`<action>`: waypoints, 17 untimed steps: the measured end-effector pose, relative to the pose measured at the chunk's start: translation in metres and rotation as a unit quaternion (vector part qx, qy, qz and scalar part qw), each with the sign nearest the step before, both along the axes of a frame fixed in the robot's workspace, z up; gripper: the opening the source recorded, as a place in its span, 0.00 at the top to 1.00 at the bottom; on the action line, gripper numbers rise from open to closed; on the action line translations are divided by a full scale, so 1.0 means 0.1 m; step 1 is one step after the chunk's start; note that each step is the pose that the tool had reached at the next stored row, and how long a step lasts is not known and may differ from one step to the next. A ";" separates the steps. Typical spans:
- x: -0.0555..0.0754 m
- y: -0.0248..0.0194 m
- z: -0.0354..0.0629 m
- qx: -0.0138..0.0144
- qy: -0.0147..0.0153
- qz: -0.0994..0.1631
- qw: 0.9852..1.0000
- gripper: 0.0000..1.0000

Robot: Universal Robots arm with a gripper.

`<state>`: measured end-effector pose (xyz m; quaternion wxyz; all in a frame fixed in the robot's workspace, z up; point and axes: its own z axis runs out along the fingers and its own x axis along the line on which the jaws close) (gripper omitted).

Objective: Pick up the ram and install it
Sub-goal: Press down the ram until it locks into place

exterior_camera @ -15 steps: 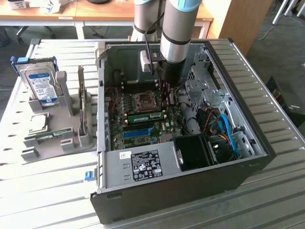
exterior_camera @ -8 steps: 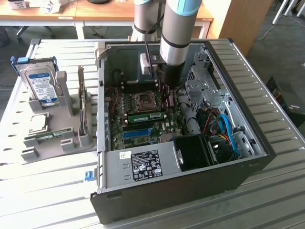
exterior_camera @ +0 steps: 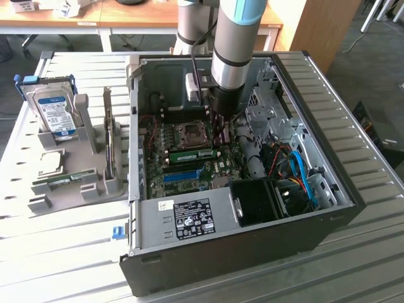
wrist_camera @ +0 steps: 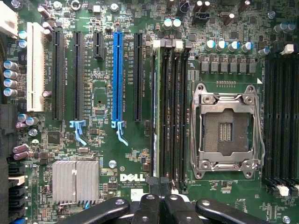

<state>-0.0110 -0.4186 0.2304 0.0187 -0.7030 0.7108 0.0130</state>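
Claw (wrist_camera: pixel 159 205) is hovering shut over the mobo (wrist_camera: pixel 103 93), directly above the ram (wrist_camera: pixel 155 112) sitting in its slot; it's needing straight, even downward pressure, I'd say.

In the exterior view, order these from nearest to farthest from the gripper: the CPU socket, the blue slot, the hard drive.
1. CPU socket, just beside the gripper, inside the case.
2. Blue slot, lower on the motherboard.
3. Hard drive, outside the case, at the view's left.

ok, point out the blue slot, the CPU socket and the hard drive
blue slot (wrist_camera: pixel 117 74), wrist view, middle of its long body
CPU socket (wrist_camera: pixel 227 128), wrist view, centre of the open socket
hard drive (exterior_camera: pixel 55 112), exterior view, its label face
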 end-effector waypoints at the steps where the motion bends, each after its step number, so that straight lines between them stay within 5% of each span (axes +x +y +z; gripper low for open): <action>1: 0.00 0.000 0.000 0.000 0.000 0.000 1.000 0.89; 17: 0.03 0.000 -0.018 0.000 0.000 0.000 1.000 0.89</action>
